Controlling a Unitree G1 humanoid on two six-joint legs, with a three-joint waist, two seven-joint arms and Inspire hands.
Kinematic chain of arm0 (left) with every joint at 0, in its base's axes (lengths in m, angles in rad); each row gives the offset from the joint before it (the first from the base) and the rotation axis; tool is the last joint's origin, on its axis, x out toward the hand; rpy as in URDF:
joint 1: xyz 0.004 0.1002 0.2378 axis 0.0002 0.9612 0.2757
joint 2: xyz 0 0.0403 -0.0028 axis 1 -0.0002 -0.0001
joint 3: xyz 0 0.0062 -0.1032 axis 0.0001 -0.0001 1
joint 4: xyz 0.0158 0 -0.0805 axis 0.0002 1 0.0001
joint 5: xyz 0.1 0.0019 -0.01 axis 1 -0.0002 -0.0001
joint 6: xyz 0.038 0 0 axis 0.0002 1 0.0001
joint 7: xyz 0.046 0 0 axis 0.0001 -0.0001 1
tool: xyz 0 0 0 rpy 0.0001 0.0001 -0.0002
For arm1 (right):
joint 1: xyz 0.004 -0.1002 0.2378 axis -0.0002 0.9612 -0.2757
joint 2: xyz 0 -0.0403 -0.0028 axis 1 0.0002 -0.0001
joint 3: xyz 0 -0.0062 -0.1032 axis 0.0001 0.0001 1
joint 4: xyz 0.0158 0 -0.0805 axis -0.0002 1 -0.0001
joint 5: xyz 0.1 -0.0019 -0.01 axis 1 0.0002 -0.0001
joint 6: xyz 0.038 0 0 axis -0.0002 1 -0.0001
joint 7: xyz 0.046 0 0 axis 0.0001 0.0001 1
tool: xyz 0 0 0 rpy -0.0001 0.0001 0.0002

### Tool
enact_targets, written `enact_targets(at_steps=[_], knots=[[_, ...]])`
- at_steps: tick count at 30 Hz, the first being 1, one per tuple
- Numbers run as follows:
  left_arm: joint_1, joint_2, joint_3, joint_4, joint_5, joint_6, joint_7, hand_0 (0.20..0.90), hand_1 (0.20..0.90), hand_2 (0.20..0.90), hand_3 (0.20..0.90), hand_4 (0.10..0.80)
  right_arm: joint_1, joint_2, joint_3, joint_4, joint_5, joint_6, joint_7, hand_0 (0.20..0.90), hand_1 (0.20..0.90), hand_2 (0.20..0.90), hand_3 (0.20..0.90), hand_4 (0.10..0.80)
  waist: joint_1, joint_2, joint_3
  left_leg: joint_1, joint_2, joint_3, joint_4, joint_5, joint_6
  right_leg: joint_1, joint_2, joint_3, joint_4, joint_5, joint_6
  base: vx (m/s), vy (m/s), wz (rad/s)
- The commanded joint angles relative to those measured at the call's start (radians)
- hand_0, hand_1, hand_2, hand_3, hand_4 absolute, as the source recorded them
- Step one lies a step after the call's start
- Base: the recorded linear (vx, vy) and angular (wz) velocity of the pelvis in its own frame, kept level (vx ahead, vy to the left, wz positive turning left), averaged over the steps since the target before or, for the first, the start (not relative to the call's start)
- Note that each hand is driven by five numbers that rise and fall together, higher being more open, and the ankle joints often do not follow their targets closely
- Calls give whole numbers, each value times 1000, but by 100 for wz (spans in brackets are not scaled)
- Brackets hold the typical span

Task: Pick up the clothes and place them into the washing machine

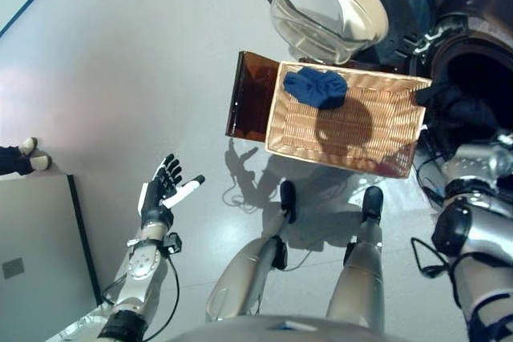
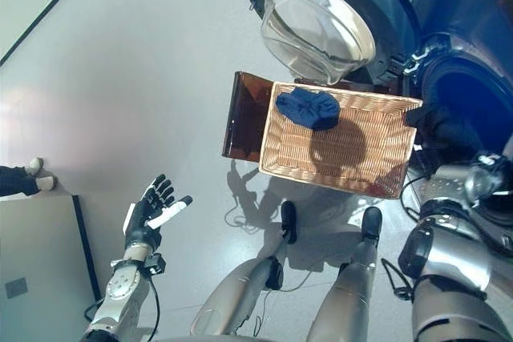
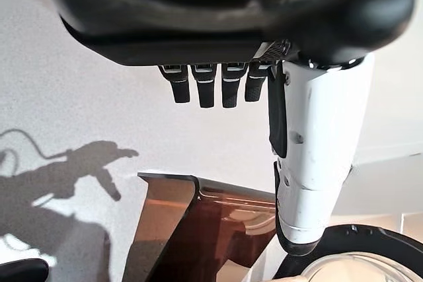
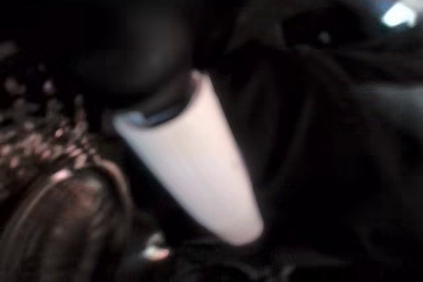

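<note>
A dark blue cloth (image 1: 315, 87) lies bunched in the far left corner of a wicker basket (image 1: 345, 154) on a brown translucent stand in front of me. Beyond it the washing machine's round glass door (image 1: 329, 10) stands swung open, and the dark drum opening (image 1: 481, 66) is to the right of the basket. My right hand (image 1: 461, 110) reaches from the basket's right end into that opening. In the right wrist view, dark fabric (image 4: 330, 130) surrounds its white-covered thumb (image 4: 192, 163). My left hand (image 1: 160, 194) hovers open and empty over the bare floor at lower left, its fingers (image 3: 205, 84) straight.
The brown translucent stand sticks out past the basket's left side. A grey cabinet top (image 1: 40, 254) fills the lower left corner. A person's shoes (image 1: 28, 154) show at the left edge. Grey floor spreads out to the left of the basket.
</note>
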Motion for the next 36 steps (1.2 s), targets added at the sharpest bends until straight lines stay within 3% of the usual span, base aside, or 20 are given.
enact_targets(at_steps=[1,8,16,17,18,19,27,30,34,35,36], knots=[[10,61,22,-72,-34,-74,14,900,900,900,900,800,-52,-185,97,-55,-29,-96,-27,200,200,200,200,300,17,8,-77,-18,30,-23,-9,-54,-141,-84,43,-36,128,-105,-108,12,-58,4],[20,66,4,-89,-30,-69,21,900,900,900,900,800,-104,-269,92,-67,-27,-138,-106,200,200,200,200,300,4,15,-92,-15,29,-30,-9,-65,-143,-95,43,-40,155,-124,-107,20,-7,1],[25,55,30,-69,-38,-66,40,900,900,900,900,800,-42,-214,51,-49,-45,-134,-145,200,200,200,200,300,1,34,-104,-15,23,-26,-9,-67,-136,-99,44,-33,149,-114,-107,12,19,-3],[28,54,33,-69,-40,-67,41,900,900,900,900,800,-34,-194,56,-46,-55,-128,-147,436,436,436,436,469,3,37,-106,-13,22,-23,-9,-68,-134,-100,44,-29,149,-113,-107,14,44,-9],[27,53,34,-70,-38,-68,40,900,900,900,900,800,-29,-193,58,-45,-58,-117,-138,436,436,436,436,469,3,39,-106,-14,22,-22,-9,-67,-134,-102,43,-28,147,-110,-107,18,43,-10],[29,54,34,-70,-40,-69,39,900,900,900,900,800,-24,-187,61,-39,-60,-109,-131,900,900,900,900,800,4,40,-106,-11,22,-20,-9,-68,-133,-101,43,-26,149,-111,-107,17,34,-9],[37,54,58,-74,-35,-80,29,900,900,900,900,800,59,-148,168,-34,-256,16,-68,900,900,900,900,800,-2,34,-96,5,22,-6,-9,-76,-130,-91,46,-15,151,-111,-106,4,10,-4],[37,53,76,-68,-29,-82,23,900,900,900,900,800,116,-131,244,-49,-443,84,-73,900,900,900,900,800,-9,27,-87,12,23,-5,-9,-74,-130,-84,47,-15,154,-109,-106,0,0,0],[36,44,112,-54,-18,-79,6,900,900,900,900,800,211,-146,394,-77,-856,234,-110,900,900,900,900,800,-11,17,-86,18,25,-7,-9,-68,-130,-71,51,-23,152,-102,-107,-1,-9,4],[37,43,113,-55,-18,-79,6,900,900,900,900,800,210,-145,395,-78,-858,235,-111,900,900,900,900,800,-13,18,-85,19,25,-8,-9,-68,-130,-70,51,-23,152,-102,-107,14,-22,12],[39,41,131,-61,-11,-82,-5,900,900,900,900,800,243,-161,443,-98,-1006,282,-113,900,900,900,900,800,-13,14,-89,24,26,-14,-9,-66,-131,-59,50,-29,148,-101,-107,17,-20,13]])
